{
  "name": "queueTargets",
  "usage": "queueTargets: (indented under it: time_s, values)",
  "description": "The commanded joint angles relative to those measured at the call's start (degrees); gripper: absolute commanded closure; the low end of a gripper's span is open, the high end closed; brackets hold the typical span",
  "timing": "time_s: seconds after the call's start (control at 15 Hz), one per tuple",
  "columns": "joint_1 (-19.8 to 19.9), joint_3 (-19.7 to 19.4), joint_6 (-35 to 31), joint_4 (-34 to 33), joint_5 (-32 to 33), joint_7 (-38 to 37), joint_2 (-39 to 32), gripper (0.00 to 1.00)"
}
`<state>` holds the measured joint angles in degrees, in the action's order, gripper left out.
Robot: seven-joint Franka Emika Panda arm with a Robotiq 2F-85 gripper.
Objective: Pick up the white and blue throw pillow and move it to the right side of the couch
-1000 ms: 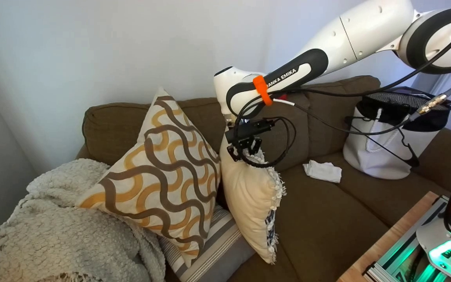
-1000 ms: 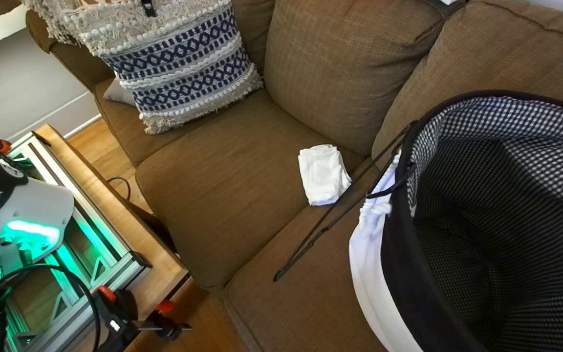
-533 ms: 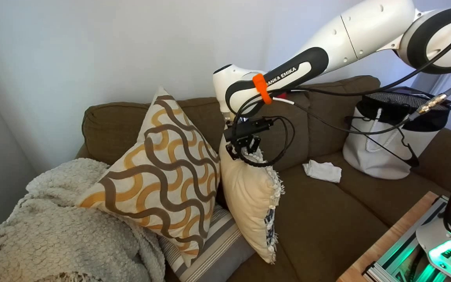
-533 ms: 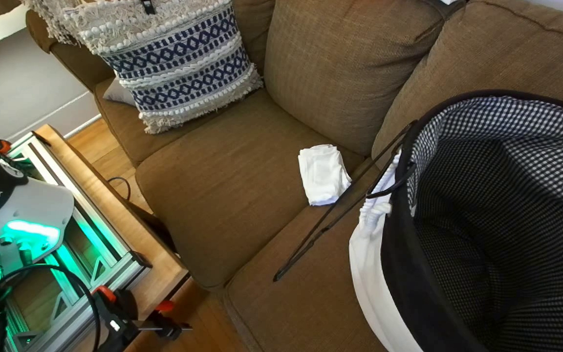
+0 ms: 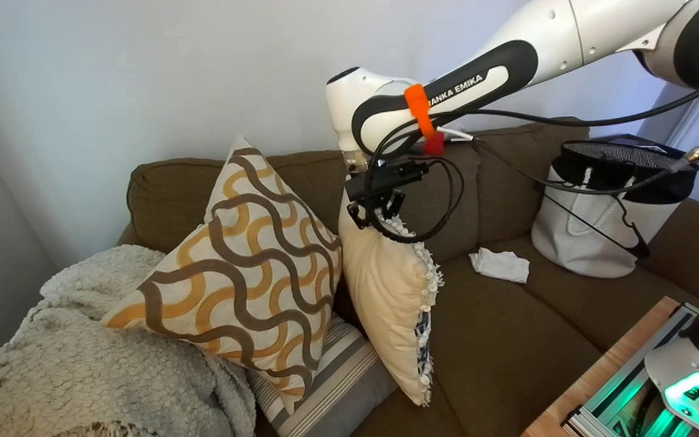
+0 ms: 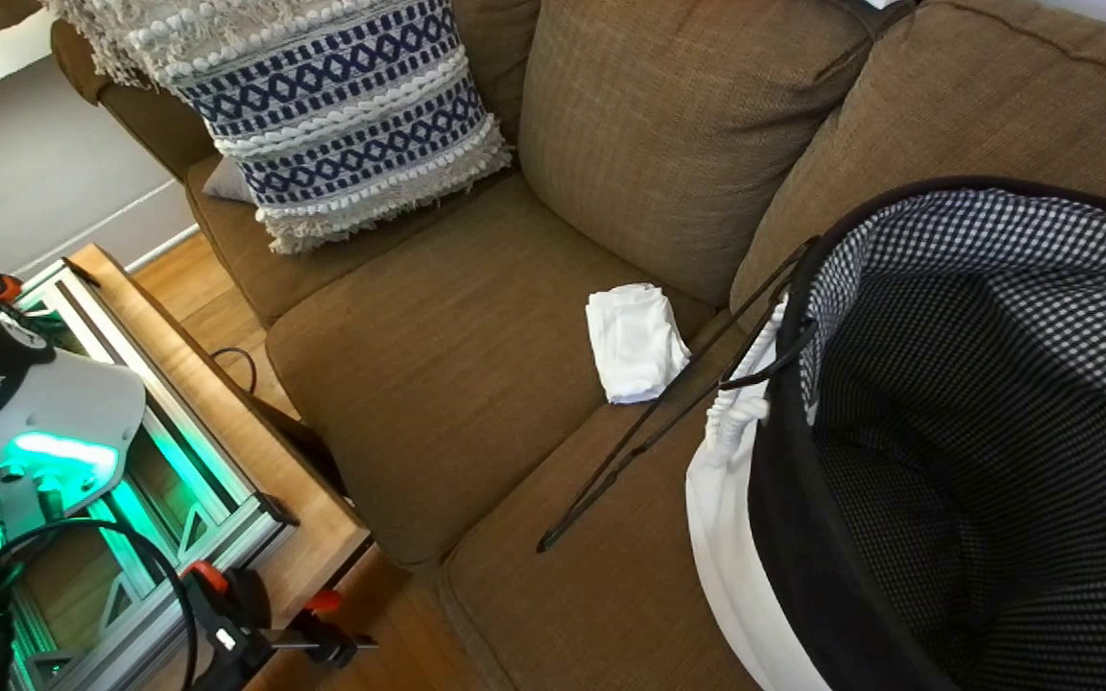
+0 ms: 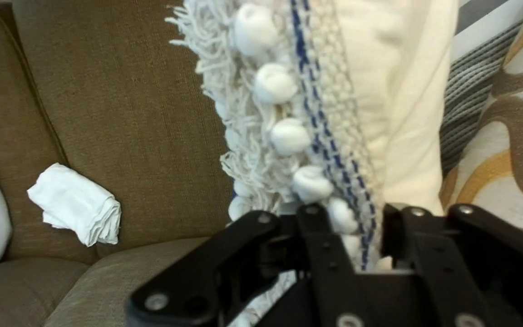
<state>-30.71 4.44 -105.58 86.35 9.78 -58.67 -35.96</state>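
Note:
The white and blue throw pillow [image 5: 380,303] stands on edge on the brown couch [image 5: 507,340]. Its cream back faces the patterned pillow. Its blue-banded, fringed front shows in an exterior view [image 6: 351,115]. The gripper [image 5: 375,220] is at the pillow's top edge. In the wrist view, the gripper [image 7: 351,211] has its fingers on both sides of the bunched pillow edge [image 7: 393,113], shut on it. The pillow's lower edge is at or just above the seat; I cannot tell which.
A yellow-and-brown patterned pillow [image 5: 252,273] leans close beside it, over a grey striped pillow [image 5: 340,388] and a fluffy blanket [image 5: 113,358]. A folded white cloth [image 6: 637,343] lies mid-couch. A tall basket [image 6: 774,537] with a hanger [image 6: 601,480] stands at the other end.
The gripper and arm have risen. The pillow has moved up slightly with it, and the patterned pillow has shifted a little away. The fingertip has left the top of an exterior view.

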Motion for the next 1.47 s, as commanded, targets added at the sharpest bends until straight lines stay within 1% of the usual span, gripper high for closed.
queueTargets:
  time_s: [0.0, 0.2, 0.27, 0.33, 0.4, 0.53, 0.67, 0.73, 0.8, 0.93, 1.13, 1.27, 1.4]
  values:
    - [-0.85, 0.73, 4.34, 5.99, 2.45, -4.05, 10.82, 0.96]
    - [-1.0, 2.29, 7.05, 8.45, 3.1, -6.66, 16.77, 0.96]
    - [-0.77, 3.25, 7.7, 8.69, 2.93, -6.33, 18.15, 0.96]
    - [-0.44, 4.44, 7.36, 7.49, 2.59, -4.55, 17.41, 0.96]
    - [0.47, 4.47, 6.35, 5.04, 1.82, -5.27, 13.12, 0.86]
    - [0.4, 5.61, 6.56, 5.62, 1.76, -5.23, 14.88, 0.86]
    - [0.42, 5.78, 6.55, 6.03, 1.76, -5.2, 15.02, 0.86]
    - [0.52, 5.76, 6.55, 6.38, 1.82, -5.16, 15.01, 0.96]
    - [0.75, 5.46, 7.11, 8.32, 2.87, -5.17, 16.9, 0.96]
    - [1.57, 5.32, 8.7, 11.39, 2.96, -4.89, 19.37, 0.96]
    - [2.8, 4.89, 11.46, 18.29, 5.24, -7.37, 26.2, 0.96]
    - [3.89, 4.82, 12.8, 20.58, 8.69, -9.87, 29.45, 0.96]
    - [5.87, 5.43, 15.85, 22.2, 11.01, -8.48, 33.08, 0.96]
